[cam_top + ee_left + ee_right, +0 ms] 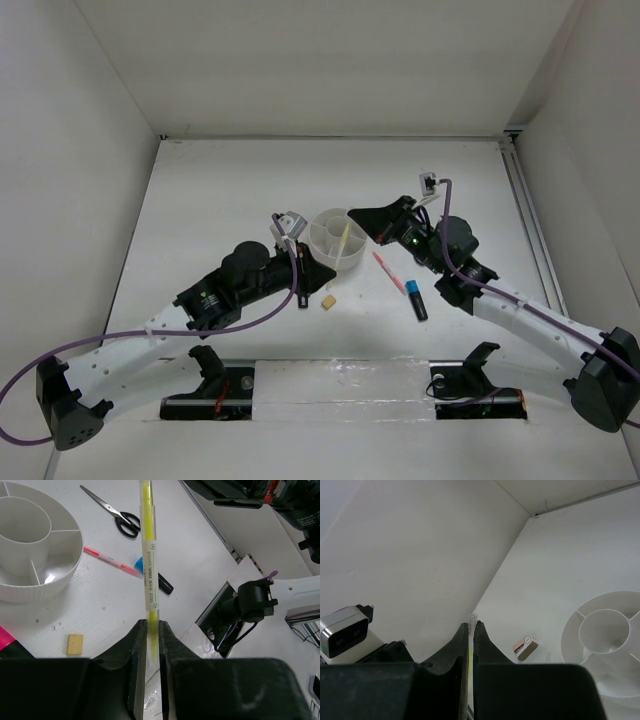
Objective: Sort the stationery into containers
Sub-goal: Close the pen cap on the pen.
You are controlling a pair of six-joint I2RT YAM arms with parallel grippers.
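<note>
Stationery: yellow highlighter point(148, 555) clamped in left pincer point(151, 625), right pincer point(471, 625) empty, both closed; organizer point(60, 575) looks empty; scissors point(112, 512), pink pen point(107, 559), blue-capped marker point(415, 298), eraser point(75, 644) unsorted on desk point(100, 610).

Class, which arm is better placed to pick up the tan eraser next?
Probably left: the tan eraser lies right beside the left gripper, which grips the yellow highlighter; the right gripper sits beyond the organizer.
</note>
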